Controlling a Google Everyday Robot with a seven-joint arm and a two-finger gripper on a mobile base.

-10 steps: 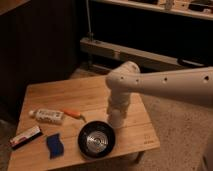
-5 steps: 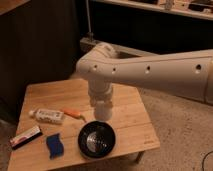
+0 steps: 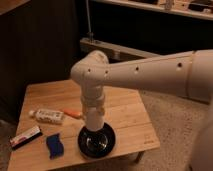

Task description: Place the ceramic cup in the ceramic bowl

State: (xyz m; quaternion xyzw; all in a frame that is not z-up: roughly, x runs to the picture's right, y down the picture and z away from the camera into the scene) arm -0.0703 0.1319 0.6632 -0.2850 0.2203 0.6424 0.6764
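Wooden table (image 3: 127, 107) fills the lower left of the frame. Black bowl (image 3: 98, 141) sits near the table's front edge, lower centre: round, shallow, glossy, with a grey sheen inside. White arm (image 3: 150, 75) enters from the right, bends, and drops straight down over the bowl. Gripper (image 3: 95, 122) at the arm's lower end, directly above the bowl's far rim, partly covering it. The cup is not visible; whether it is in the gripper is unclear.

Left of the bowl: white tube (image 3: 47, 116) lying on its side with a label, writing unreadable; orange item (image 3: 73, 113) just beside it; blue sponge (image 3: 53, 145); flat red-and-white packet (image 3: 25, 137) at lower left, print unreadable.
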